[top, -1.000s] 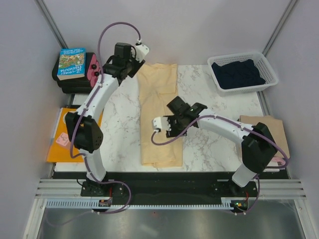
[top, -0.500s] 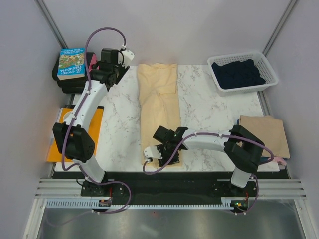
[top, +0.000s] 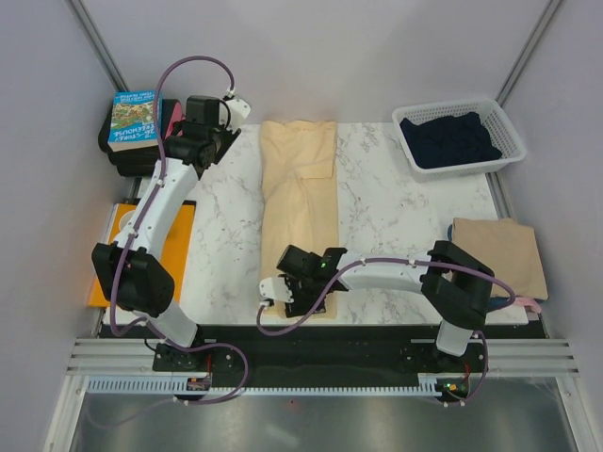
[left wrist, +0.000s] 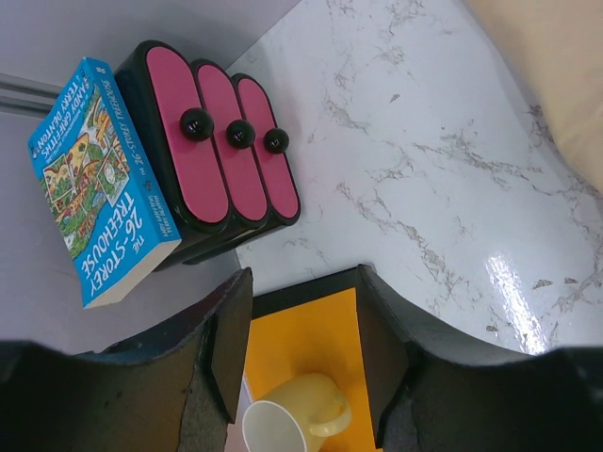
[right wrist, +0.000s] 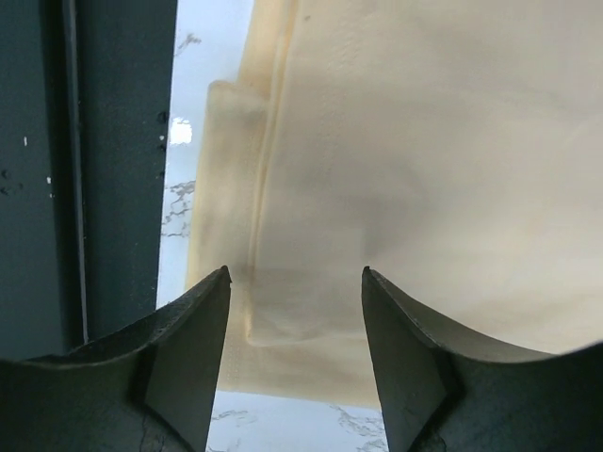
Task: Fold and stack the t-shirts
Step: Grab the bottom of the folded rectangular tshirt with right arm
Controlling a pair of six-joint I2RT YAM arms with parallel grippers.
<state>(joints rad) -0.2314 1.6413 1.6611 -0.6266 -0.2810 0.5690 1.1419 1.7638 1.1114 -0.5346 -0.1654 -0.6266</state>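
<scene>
My right gripper, jaws apart, hovers at the near hem of the pale yellow t-shirt, a long half-folded strip mid-table. The tan t-shirt lies folded at right. My left gripper: jaws apart, empty. The navy t-shirt waits in the basket.

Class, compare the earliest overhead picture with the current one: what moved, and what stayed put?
The right gripper swept from the middle of the pale yellow shirt to its near hem, open and empty. The left gripper, also open, swung left toward the book. That shirt's near end shifted slightly left; basket and tan shirt stayed.
</scene>
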